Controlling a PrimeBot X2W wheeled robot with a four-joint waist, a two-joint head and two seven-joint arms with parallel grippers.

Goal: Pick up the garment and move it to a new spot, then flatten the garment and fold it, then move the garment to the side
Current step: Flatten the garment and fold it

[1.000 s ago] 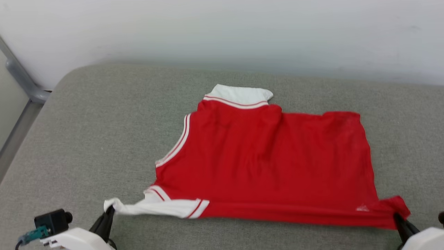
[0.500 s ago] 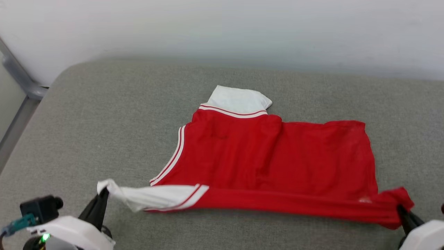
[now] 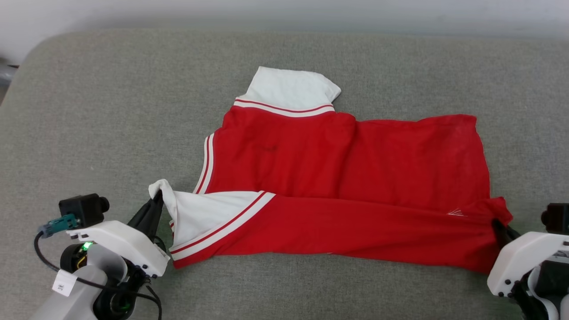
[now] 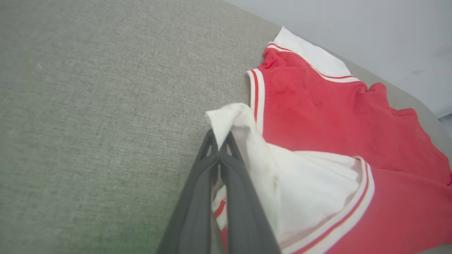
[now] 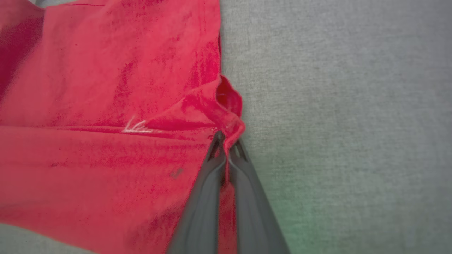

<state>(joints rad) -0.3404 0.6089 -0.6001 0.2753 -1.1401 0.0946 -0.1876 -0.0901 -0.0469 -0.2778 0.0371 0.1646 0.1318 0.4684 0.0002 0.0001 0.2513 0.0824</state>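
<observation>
The garment, a red jersey with white sleeves and red-white striped trim, lies spread on a grey cushion, its near edge lifted and folded over toward the far side. My left gripper is shut on the tip of the near white sleeve. My right gripper is shut on the red hem corner at the right. The far white sleeve lies flat. The red side facing up is plain apart from a small white logo; no lettering shows.
The grey fabric cushion spreads wide to the left, right and front of the garment. A pale wall runs behind its far edge. A grey metal frame part shows at the far left edge.
The head camera has tilted down. Both grippers have carried the garment's near edge toward the far side, so the lifted strip is wider and overlaps more of the body.
</observation>
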